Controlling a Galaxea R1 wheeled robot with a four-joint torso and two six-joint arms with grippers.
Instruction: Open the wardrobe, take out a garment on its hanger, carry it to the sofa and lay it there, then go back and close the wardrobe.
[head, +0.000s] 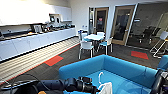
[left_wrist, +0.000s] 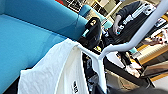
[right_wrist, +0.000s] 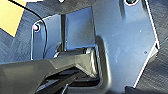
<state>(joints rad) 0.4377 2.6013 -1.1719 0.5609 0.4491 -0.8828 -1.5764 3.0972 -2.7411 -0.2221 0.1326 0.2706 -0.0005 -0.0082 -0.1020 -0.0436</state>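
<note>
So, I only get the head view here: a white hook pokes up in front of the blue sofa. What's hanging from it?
Observer: A white shirt, draped over one shoulder of a white hanger. The left wrist view shows it close up.
Operator: Plain white all over?
Observer: Nearly. There is a small label with dark print near its neck.
Operator: Is it lying on the sofa yet?
Observer: The blue sofa seat is just beyond it, but I cannot tell whether they touch.
Operator: Is anyone around?
Observer: Yes, a person in dark clothes is nearby.
</note>
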